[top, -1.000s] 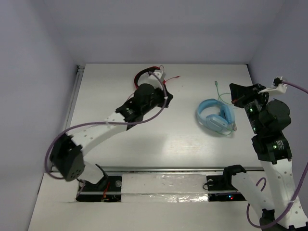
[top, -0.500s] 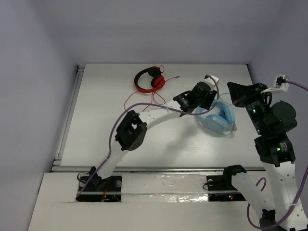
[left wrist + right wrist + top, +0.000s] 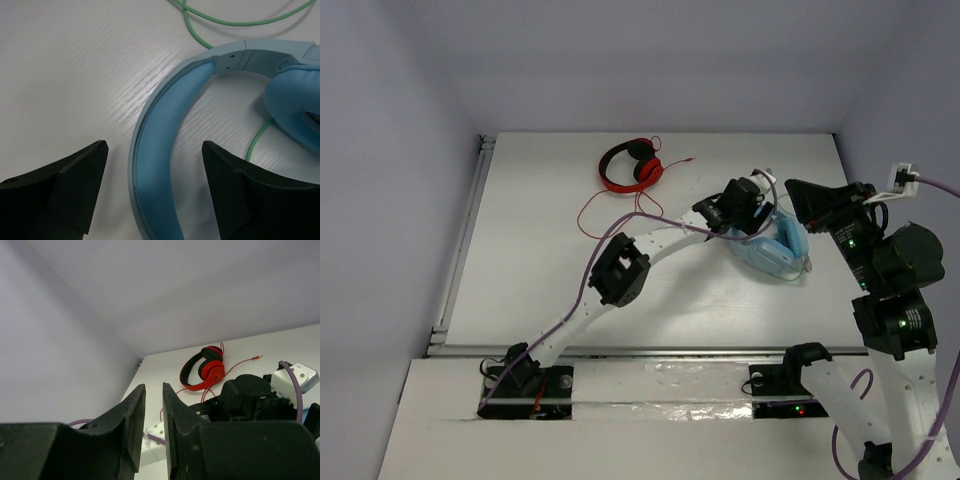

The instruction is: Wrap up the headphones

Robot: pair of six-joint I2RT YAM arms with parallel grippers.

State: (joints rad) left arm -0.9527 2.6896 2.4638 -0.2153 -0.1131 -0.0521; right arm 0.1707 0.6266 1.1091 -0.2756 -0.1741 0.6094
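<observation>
The light-blue headphones (image 3: 778, 250) lie flat at the table's right, partly under my left wrist. In the left wrist view their headband (image 3: 165, 125) curves up between my fingers, with an earcup (image 3: 295, 100) at the right and the thin green cable (image 3: 225, 22) looping past it. My left gripper (image 3: 752, 203) (image 3: 154, 145) is open, one finger on each side of the headband, not touching it. My right gripper (image 3: 794, 187) (image 3: 154, 386) hovers just right of the headphones, its fingers parted by a narrow gap with nothing between them.
Red-and-black headphones (image 3: 630, 165) (image 3: 207, 371) with a red cable (image 3: 610, 205) lie at the back middle of the table. My left arm (image 3: 620, 270) stretches diagonally across the table. Walls close in on the left, back and right.
My left arm swung from the red headphones over to the blue ones and its gripper opened. The right gripper's fingers parted slightly and it shifted a little.
</observation>
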